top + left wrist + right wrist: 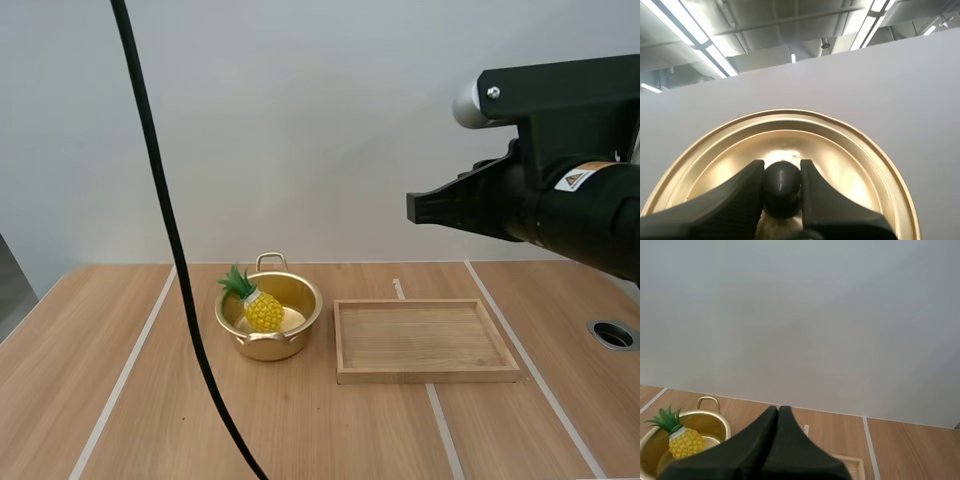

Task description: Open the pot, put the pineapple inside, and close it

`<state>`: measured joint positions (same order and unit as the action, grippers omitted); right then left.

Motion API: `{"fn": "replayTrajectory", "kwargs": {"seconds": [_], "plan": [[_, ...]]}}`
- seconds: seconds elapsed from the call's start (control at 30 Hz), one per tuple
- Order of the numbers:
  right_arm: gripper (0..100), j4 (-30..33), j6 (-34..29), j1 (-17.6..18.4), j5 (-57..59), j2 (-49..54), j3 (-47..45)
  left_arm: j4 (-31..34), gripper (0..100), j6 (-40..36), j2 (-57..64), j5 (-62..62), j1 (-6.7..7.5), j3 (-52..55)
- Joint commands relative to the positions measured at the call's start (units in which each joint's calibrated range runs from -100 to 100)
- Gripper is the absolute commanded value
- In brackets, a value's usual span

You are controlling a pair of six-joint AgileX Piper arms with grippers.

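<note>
Near the back edge of the table (330, 430), just left of the wooden tray (425, 375), the pot (265, 347) stands open with the pineapple (262, 310) inside, its leaves tilted towards the left rim. Two steps look done, and only the closing is left. The left gripper (781, 167) is clamped on the black knob (781, 185) of the gold lid (850, 155), held aloft; how far it is from the pot I cannot tell. The right gripper (778, 411), fingers pressed together on nothing, hangs high, with the pot and pineapple below and to its left. Next, I'd say, the lid goes down squarely on that rim.
</note>
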<state>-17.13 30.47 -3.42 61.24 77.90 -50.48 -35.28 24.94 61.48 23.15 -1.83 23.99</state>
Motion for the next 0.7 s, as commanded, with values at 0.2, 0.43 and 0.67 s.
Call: {"fn": "replayTrajectory", "kwargs": {"seconds": [0.2, 0.43, 0.67], "plan": [[0, 0.2, -0.3, -0.2, 0.2, 1.9, -0.7, -0.9, 0, -0.6, -8.7, 22.3, 0.10, -0.4], [0, 0.2, -0.3, -0.2, 0.2, 1.9, -0.7, -0.7, 0, -0.5, -16.5, 33.3, 0.10, -0.4], [0, 0.2, -0.3, -0.2, 0.2, 1.9, -0.7, -0.2, 0, -0.5, -24.0, 40.8, 0.10, -0.3]]}}
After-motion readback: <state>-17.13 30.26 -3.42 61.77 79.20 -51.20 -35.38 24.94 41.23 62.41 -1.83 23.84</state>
